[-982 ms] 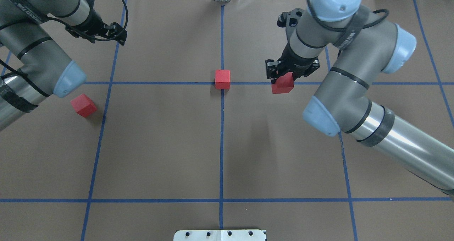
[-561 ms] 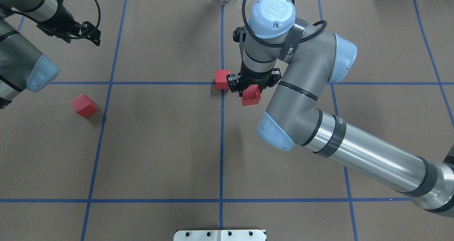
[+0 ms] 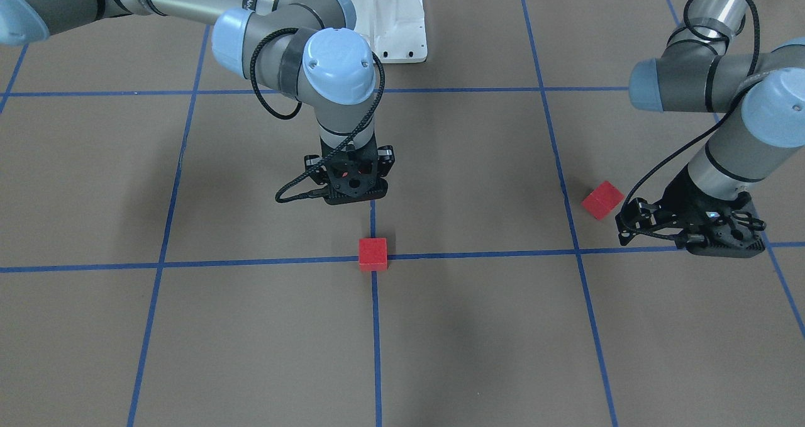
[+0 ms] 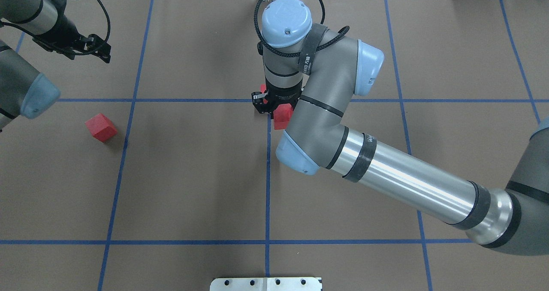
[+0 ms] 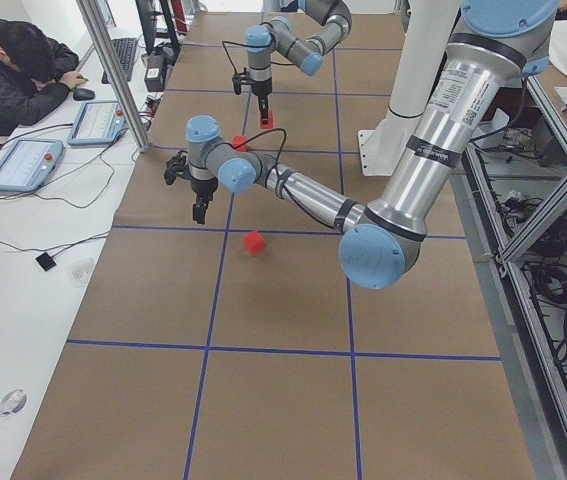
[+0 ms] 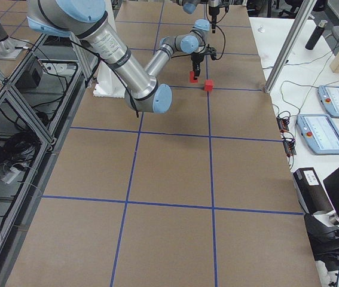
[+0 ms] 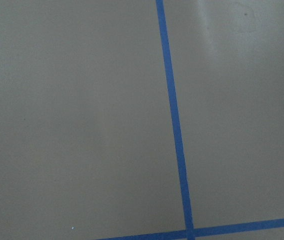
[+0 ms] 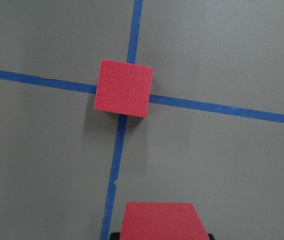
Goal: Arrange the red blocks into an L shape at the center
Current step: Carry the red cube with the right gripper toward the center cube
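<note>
Matte red cubes (image 8: pixel 123 95), brown paper (image 8: pixel 41 165)

Even overhead light, soft shadows, sharp.

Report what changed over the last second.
The right gripper, shut on a red block, carried it leftward in the overhead view, close to the centre block. The left gripper drew back toward the far-left corner. The centre block and the stray left block stayed put.

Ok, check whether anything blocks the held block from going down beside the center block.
Nothing visible does. The right gripper has the held block hanging over bare paper beside the center block; only tape lies between them. The third block sits far off.
</note>
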Robot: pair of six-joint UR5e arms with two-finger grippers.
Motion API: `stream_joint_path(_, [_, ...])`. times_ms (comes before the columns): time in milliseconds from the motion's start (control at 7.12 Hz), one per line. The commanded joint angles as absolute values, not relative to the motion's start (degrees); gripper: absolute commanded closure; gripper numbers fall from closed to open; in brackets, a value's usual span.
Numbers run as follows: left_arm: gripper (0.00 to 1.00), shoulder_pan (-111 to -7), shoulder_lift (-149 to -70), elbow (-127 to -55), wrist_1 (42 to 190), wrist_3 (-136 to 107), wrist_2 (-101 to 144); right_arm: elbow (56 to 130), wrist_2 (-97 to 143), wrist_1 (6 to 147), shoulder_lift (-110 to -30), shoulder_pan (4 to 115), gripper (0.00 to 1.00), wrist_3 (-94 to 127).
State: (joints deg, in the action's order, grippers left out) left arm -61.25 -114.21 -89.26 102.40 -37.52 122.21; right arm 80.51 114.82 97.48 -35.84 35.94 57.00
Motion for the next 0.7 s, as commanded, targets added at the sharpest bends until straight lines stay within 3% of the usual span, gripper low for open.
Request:
stream_joint_path(0, [0.00, -61.2, -114.2, -89.2, 102.4, -37.5, 122.2, 73.0, 115.0, 92.2, -32.9, 35.2, 1.00, 62.0])
stream_joint_path(561, [0.00, -60.8, -114.2, -88.6, 102.4, -37.4, 122.0, 70.8, 114.6, 89.1, -32.5, 35.5, 1.00, 62.0])
